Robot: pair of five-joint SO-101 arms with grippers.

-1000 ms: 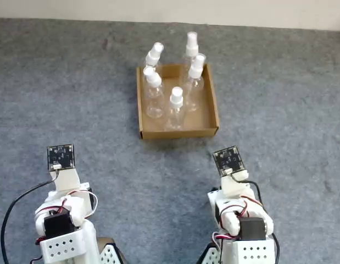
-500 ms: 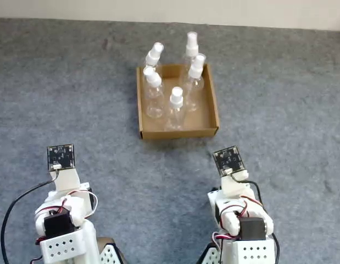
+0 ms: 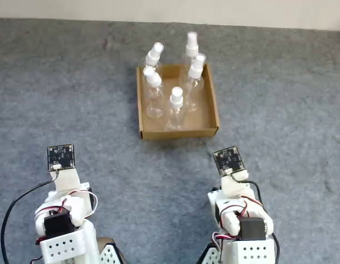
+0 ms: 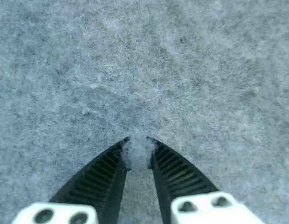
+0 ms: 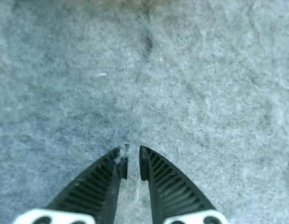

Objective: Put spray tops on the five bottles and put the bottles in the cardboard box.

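- The table (image 3: 279,110) is grey and soft. The cardboard box (image 3: 178,132) sits near the middle of it, a bit closer to the far edge.
- I think the job is just about done, so the good thing to do now is rest and look it over. Both arms should keep low by the near edge, well away from the box, so nothing gets knocked.
- The left claw (image 4: 138,149) hangs over bare table. It is open only a crack and holds nothing.
- The right claw (image 5: 132,161) is the same: just a thin gap between its jaws, and nothing in it.
- The box is open on top. Five clear bottles (image 3: 156,104) stand upright in or at it, close together.
- Three stand clearly inside, by the left wall, the middle and the right wall.
- The back left bottle (image 3: 150,59) and the back right bottle (image 3: 187,58) stand right at the far wall. I cannot tell if they are inside or just behind it.
- If one is outside, a claw should hold it by its body, not its top, and set it down gently in the free near right corner.
- All five have white spray tops (image 3: 176,98) on.
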